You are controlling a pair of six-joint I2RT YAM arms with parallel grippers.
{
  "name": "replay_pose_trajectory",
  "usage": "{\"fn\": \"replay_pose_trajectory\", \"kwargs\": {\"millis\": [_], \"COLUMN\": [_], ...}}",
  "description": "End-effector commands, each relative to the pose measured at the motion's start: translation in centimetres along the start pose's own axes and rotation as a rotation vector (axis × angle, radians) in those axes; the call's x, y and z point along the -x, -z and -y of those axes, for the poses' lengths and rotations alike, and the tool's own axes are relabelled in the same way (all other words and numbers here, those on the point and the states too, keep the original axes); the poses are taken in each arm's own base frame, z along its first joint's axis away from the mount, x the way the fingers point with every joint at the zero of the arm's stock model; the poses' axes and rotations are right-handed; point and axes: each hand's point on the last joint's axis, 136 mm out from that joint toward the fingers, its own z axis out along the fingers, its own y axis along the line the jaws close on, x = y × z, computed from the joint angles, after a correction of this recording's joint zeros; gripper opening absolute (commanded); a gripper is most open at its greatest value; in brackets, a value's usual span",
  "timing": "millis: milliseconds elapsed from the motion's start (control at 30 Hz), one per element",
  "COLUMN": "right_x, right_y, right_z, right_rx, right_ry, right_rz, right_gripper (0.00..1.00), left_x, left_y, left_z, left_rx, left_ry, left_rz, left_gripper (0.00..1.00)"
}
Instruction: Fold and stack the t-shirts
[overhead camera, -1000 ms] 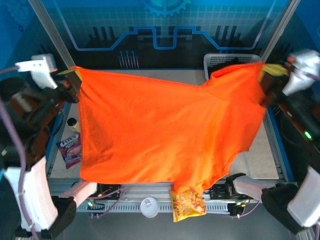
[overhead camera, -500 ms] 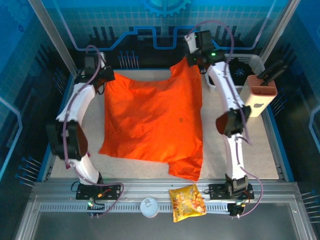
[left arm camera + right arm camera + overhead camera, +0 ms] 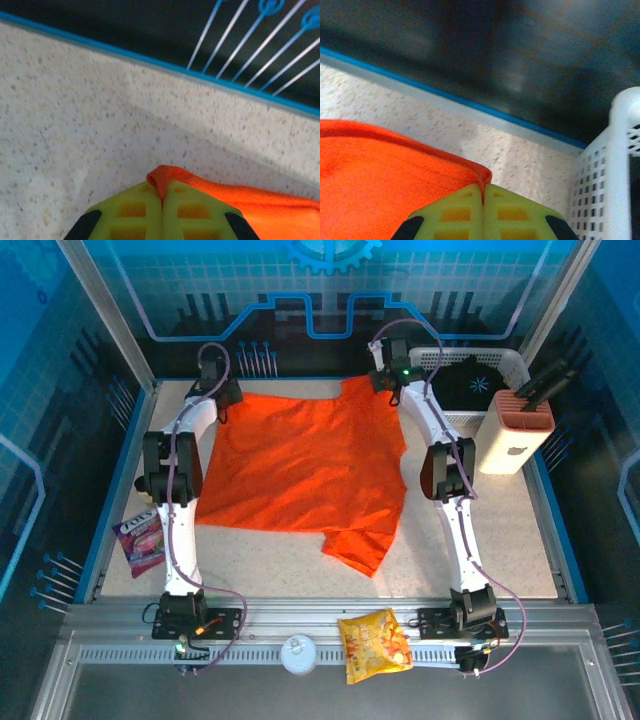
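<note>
The left tool [image 3: 161, 199] and right tool [image 3: 483, 196] are each clamped on a far corner of the orange t-shirt [image 3: 300, 465]. It lies spread on the bench [image 3: 520, 530], trailing toward the near edge, neither arm nearer. The black shirt [image 3: 465, 380] probably sits in the basket [image 3: 440, 353].

The black shirt [image 3: 458, 380] — half hidden inside the white basket [image 3: 480, 352].

So the t-shirt [image 3: 300, 470] lies spread on the surface [image 3: 500, 530], left hand [image 3: 161, 197] at its far-left corner, right hand [image 3: 483, 197] at its far-right, second shirt [image 3: 465, 380] in the basket [image 3: 515, 362] far right, snack bag [image 3: 375, 645] on the near rail [image 3: 250, 640].
</note>
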Motion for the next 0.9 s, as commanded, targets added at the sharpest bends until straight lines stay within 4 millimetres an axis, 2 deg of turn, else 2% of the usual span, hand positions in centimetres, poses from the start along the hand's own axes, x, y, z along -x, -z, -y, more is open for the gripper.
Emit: {"fn": "replay_pose_trajectory", "kwargs": {"millis": [0,133,233,267,300,633,867], "right_x": [3.3,2.8,1.6,1.9,1.6,-2.7,-6.5], "right_y": [2.6,4.6,5.7,7.1,7.5,12.4,15.0], "right_z": [1.5,0.8,0.1,0.2,-0.1,-5.0,-6.4], "right_rx": [-0.023,0.019,0.047,0.053,0.064,0.143,0.156], "right_ry": [-0.058,-0.084,-0.101,-0.108,-0.111,-0.104,-0.115], "right_rz": [0.091,0.081,0.062,0.075,0.071,0.022,-0.024], "right_gripper": [0.00,0.00,0.00,0.00,0.00,0.00,0.00], "left_x": [3.7,3.0,2.3,2.1,1.9,0.9,0.2], "left_y": [1.5,2.1,2.3,2.3,2.3,4.1,5.9], "left_z": [-0.4,-1.6,-2.7,-2.9,-3.1,-3.2,-3.4], "left_rx": [0.006,0.015,0.017,0.016,0.016,-0.007,-0.003], "left_ry": [0.019,0.025,0.039,0.040,0.037,-0.005,-0.027], "left_rz": [0.097,0.093,0.082,0.075,0.069,0.082,0.063], "left_gripper": [0.00,0.00,0.00,0.00,0.00,0.00,0.00]}}
